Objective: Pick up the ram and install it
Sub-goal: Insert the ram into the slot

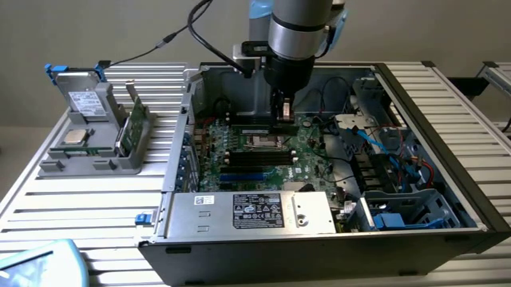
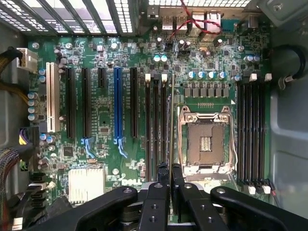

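1. One thin green stick, the ram (image 2: pixel 172 125), sits edge-on in the gripper (image 2: pixel 169 180), whose fingers are clamped on it above the motherboard (image 2: pixel 106 110).
2. It lies parallel with the bank of black slots (image 2: pixel 156 130), just beside the empty processor socket (image 2: pixel 204 139); whether it touches a slot yet I cannot tell.
3. From the exterior view, the gripper (image 1: pixel 281 113) reaches down inside the open case (image 1: pixel 319 257).
4. Seating it well, I judge, needs the stick's lower edge exactly along one slot, upright rather than tilted, with the white latches (image 2: pixel 164 77) out of the way.
5. Pressure should go straight down and evenly; a skewed push could jam or bend the stick.
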`<state>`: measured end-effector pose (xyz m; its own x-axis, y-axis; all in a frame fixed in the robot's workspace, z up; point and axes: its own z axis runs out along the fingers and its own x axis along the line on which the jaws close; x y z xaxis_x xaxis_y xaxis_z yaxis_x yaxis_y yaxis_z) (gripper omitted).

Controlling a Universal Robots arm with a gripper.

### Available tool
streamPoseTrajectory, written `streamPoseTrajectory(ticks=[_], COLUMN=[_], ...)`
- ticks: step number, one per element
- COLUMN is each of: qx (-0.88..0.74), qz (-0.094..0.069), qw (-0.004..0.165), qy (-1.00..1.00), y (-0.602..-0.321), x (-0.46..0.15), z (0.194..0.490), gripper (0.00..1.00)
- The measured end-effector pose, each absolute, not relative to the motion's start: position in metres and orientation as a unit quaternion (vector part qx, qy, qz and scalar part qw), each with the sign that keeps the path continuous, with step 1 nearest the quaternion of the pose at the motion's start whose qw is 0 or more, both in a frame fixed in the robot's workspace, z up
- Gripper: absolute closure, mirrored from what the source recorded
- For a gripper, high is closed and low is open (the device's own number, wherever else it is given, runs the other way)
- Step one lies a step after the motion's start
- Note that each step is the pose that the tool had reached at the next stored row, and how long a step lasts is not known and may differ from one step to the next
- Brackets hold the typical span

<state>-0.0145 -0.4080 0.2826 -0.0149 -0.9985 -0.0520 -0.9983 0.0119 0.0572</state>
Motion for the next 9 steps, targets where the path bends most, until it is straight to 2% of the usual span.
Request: streamPoseTrajectory(ticks=[9], qx=[0.71], qz=[-0.025], qw=[0.016], qy=[-0.704], y=[-0.408], x=[-0.0147], z=[0.2748], gripper=[0.86])
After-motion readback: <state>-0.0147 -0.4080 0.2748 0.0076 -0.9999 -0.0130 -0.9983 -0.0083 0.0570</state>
